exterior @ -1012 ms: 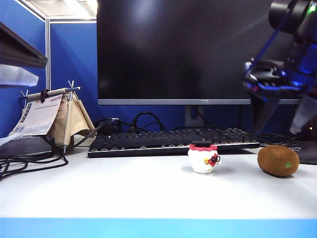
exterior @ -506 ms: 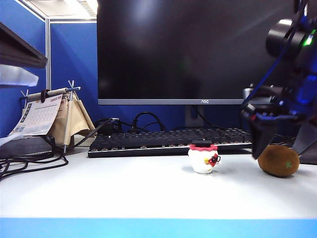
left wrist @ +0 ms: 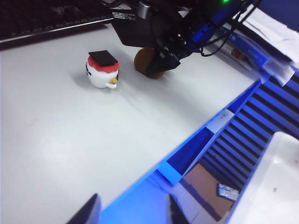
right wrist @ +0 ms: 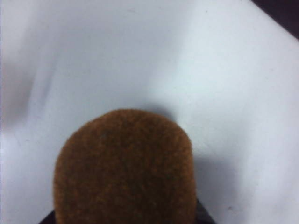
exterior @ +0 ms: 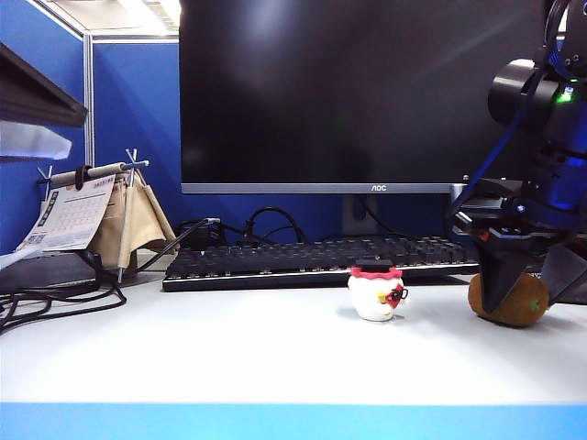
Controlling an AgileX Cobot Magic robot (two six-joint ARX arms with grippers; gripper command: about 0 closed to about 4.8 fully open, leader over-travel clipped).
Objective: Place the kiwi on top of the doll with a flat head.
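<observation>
The brown fuzzy kiwi (exterior: 525,310) (left wrist: 144,62) lies on the white table, to the right of the doll. My right gripper (exterior: 527,295) has come down over it, a dark finger pressed to each side. In the right wrist view the kiwi (right wrist: 124,168) fills the space between the jaws of that gripper (right wrist: 124,220). The doll with a flat head (exterior: 376,293) (left wrist: 103,70) stands upright mid-table, white with a red frill and a flat black top, a short gap from the kiwi. My left gripper (left wrist: 132,215) hangs open and empty over the table's front edge, far from both.
A black keyboard (exterior: 312,261) lies behind the doll, under a large monitor (exterior: 367,92). A desk calendar (exterior: 73,215) and loose cables (exterior: 55,298) sit at the back left. The table's blue front edge (left wrist: 187,158) drops off beside stacked papers (left wrist: 275,35).
My right gripper came down from above onto the kiwi and its fingers drew in around it. The kiwi shifted slightly left. The doll has not moved.
</observation>
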